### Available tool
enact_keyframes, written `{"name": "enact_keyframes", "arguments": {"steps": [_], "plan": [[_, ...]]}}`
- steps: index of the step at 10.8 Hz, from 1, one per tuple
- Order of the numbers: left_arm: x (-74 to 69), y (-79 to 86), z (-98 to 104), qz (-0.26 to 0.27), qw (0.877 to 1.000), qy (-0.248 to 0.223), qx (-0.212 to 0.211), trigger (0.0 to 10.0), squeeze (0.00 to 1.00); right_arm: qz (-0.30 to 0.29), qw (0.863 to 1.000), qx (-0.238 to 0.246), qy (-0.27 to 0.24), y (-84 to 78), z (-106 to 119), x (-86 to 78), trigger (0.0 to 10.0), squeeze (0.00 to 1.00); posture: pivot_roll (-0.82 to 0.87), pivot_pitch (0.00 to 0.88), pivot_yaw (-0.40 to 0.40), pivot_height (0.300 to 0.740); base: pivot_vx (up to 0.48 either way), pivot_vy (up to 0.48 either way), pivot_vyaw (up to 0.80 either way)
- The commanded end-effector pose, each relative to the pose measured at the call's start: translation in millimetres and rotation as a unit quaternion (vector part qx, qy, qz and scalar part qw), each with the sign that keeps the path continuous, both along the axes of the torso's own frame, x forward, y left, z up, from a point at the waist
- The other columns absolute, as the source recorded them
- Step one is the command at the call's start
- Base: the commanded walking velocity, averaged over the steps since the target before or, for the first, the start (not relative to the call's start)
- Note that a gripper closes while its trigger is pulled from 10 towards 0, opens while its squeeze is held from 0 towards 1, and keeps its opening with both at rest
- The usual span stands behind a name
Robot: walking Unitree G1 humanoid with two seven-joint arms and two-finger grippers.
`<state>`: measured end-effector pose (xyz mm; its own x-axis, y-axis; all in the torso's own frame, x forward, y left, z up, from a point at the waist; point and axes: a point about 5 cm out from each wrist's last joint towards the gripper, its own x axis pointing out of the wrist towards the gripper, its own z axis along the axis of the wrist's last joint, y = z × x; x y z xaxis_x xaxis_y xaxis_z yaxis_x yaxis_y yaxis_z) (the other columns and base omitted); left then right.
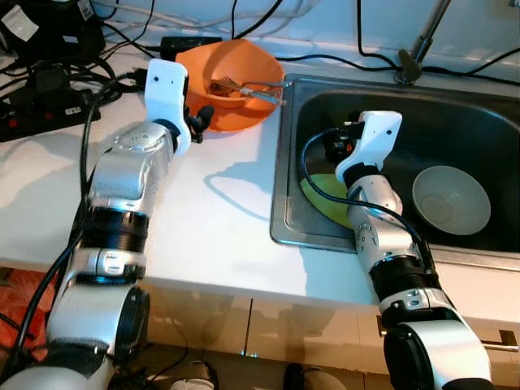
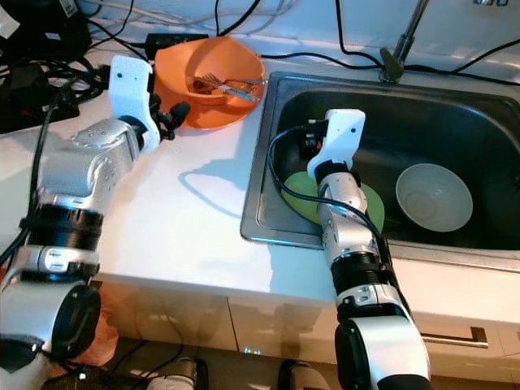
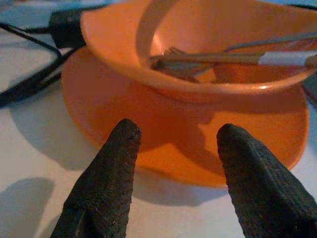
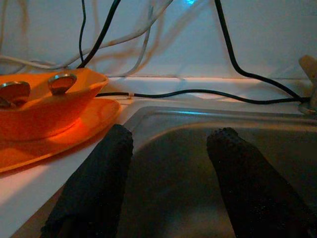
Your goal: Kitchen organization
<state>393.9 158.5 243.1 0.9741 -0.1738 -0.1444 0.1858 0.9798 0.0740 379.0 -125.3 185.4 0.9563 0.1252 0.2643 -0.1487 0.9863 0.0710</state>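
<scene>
White table point(image 1: 219, 236) beside steel sink point(image 1: 487, 114) | left tool point(image 3: 173, 144) spread, facing orange bowl point(image 3: 198, 44) on orange plate point(image 3: 163, 134) | right tool point(image 4: 168, 148) spread above sink

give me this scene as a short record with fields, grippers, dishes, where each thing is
left gripper: open, low over the counter, aimed at the orange plate
right gripper: open, over the sink
orange bowl: on the orange plate, on the counter left of the sink
cutlery: fork and other pieces inside the orange bowl
green plate: in the sink, partly under the right arm
white bowl: in the sink, upright
</scene>
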Motion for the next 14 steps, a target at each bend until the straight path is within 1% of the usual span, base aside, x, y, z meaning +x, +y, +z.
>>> {"name": "enact_keyframes", "arguments": {"steps": [1, 3, 4, 6, 7, 9, 10, 11, 12, 14], "plan": [[3.5, -1.7, 2, -0.006, 1.000, 0.000, -0.005, 10.0, 0.00, -0.003, 1.000, 0.003, 0.006, 0.3, -3, 0.2, 10.0, 0.00, 0.11, 0.102, 0.008, 0.740, 0.000, 0.000, 0.00], [12.9, -1.8, -3, -0.019, 1.000, 0.021, -0.012, 10.0, 0.00, -0.003, 1.000, 0.003, 0.005, 0.2, -3, -0.1, 10.0, 0.00, 0.10, 0.092, 0.017, 0.740, 0.000, 0.000, 0.00], [18.2, -1.1, -2, -0.026, 1.000, 0.013, -0.011, 10.0, 0.00, -0.004, 1.000, 0.004, 0.004, 0.2, -3, -0.1, 10.0, 0.00, 0.10, 0.093, 0.020, 0.740, 0.000, 0.000, 0.00], [22.5, -3.9, 3, -0.035, 0.999, -0.002, 0.004, 10.0, 0.00, -0.004, 1.000, 0.006, 0.003, 0.1, -2, -0.1, 10.0, 0.00, 0.10, 0.098, 0.021, 0.740, 0.000, 0.000, 0.00], [25.6, -7.6, 3, -0.046, 0.999, 0.000, 0.015, 10.0, 0.00, -0.005, 1.000, 0.007, 0.003, 0.3, -3, -0.4, 10.0, 0.00, 0.09, 0.102, 0.024, 0.740, 0.000, 0.000, 0.00], [27.2, -11.9, -1, -0.058, 0.998, 0.009, 0.028, 10.0, 0.00, -0.006, 1.000, 0.007, 0.003, 0.0, -3, -0.6, 10.0, 0.00, 0.09, 0.105, 0.024, 0.740, 0.000, 0.000, 0.00], [27.1, -14.4, -7, -0.068, 0.997, 0.021, 0.035, 10.0, 0.00, -0.005, 1.000, 0.007, 0.004, 0.1, -3, -0.5, 10.0, 0.00, 0.09, 0.108, 0.027, 0.740, 0.000, 0.000, 0.00], [26.5, -16.1, -16, -0.077, 0.995, 0.043, 0.045, 10.0, 0.00, -0.006, 1.000, 0.007, 0.004, -0.2, -4, -1.1, 10.0, 0.00, 0.09, 0.113, 0.029, 0.740, 0.000, 0.000, 0.00], [25.7, -17.0, -21, -0.082, 0.994, 0.053, 0.049, 10.0, 0.00, -0.006, 1.000, 0.007, 0.005, -0.6, -4, -1.5, 10.0, 0.00, 0.09, 0.115, 0.028, 0.740, 0.000, 0.000, 0.00], [22.0, -16.9, -39, -0.089, 0.991, 0.085, 0.058, 10.0, 0.00, -0.006, 1.000, 0.007, 0.006, -0.4, -5, -2.2, 10.0, 0.00, 0.09, 0.122, 0.029, 0.740, 0.000, 0.000, 0.00]]}}
